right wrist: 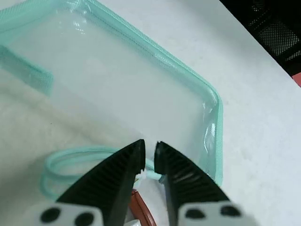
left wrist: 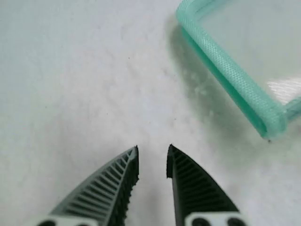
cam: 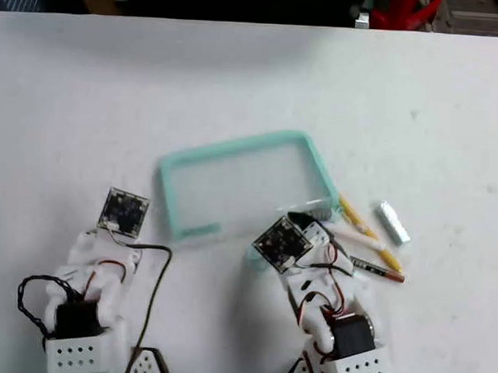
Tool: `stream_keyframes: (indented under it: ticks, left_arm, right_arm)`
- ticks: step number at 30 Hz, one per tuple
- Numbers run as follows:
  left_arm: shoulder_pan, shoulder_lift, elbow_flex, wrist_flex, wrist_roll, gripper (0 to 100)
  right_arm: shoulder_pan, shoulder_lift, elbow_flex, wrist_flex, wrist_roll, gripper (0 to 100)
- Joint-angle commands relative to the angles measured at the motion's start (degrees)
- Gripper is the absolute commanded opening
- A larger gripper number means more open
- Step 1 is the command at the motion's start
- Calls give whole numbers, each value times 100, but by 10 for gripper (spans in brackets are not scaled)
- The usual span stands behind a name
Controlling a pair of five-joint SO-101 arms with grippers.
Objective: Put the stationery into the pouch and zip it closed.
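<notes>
A clear pouch (cam: 233, 182) with teal trim lies flat in the middle of the table. My right gripper (right wrist: 149, 151) is at its near right corner, fingers nearly together on a teal zipper pull (right wrist: 153, 175) with a teal cord loop (right wrist: 70, 160) beside it. To the right of the pouch lie a yellow pencil (cam: 357, 218), a pale pen (cam: 370, 241), a dark pen (cam: 378, 269) and a small silver piece (cam: 394, 222). My left gripper (left wrist: 152, 155) hangs narrowly open over bare table, empty, short of the pouch's near left corner (left wrist: 263, 113).
The white table (cam: 87, 97) has wide free room behind and to both sides of the pouch. A dark cable (cam: 155, 290) runs along the left arm (cam: 87, 299). The table's far edge meets a dark background.
</notes>
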Motion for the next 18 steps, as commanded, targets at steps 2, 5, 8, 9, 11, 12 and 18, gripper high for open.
stream_keyframes:
  ticks: [2, 5, 8, 9, 11, 12, 18]
  left_arm:
    - [40, -84, -62, -97, -18, 124]
    - [40, -84, -44, -88, -18, 125]
    - [40, -84, -44, -88, -18, 125]
    - [40, -84, -35, -88, -18, 125]
    - [40, -84, -35, -88, -18, 125]
    - [31, -84, -35, -88, -18, 125]
    - [-171, -84, -176, 176, -53, 138]
  right_arm:
    - [-22, 57, 53, 4, -290, 303]
    - [-13, 66, 53, 13, -255, 200]
    - [-13, 66, 53, -13, -62, 1]
    - [-13, 66, 53, -13, -9, 33]
    - [-13, 57, 53, -22, -9, 131]
    - [-13, 57, 53, -22, -26, 182]
    - [-22, 66, 53, 136, 9, 265]
